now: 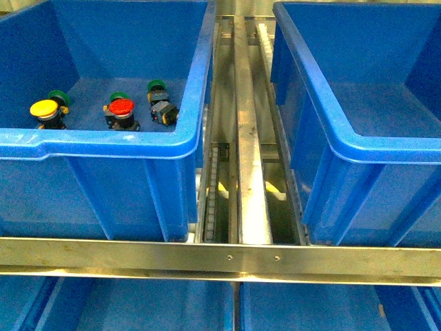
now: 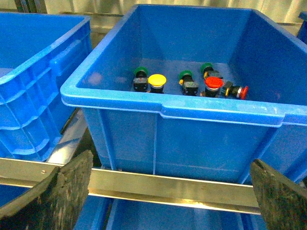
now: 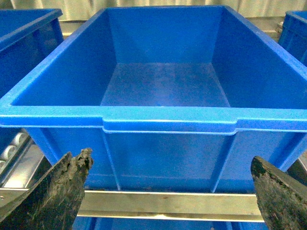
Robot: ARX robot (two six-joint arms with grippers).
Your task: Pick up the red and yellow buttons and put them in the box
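Left wrist view: yellow button (image 2: 157, 80) and red button (image 2: 214, 83) sit dead ahead in the left crate (image 2: 115, 101), so the wide-open left gripper (image 2: 169, 163) is nearer; right gripper (image 3: 170, 160), also wide, faces the box (image 3: 168, 117).

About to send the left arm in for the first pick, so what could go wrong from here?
1. Green-capped switches stand right beside the yellow button and the red button; the open left gripper could close on the wrong one or on two.
2. The buttons sit deep near the crate's near wall, so a finger may strike the rim.
3. A second red cap lies tipped on its side, awkward to grasp.
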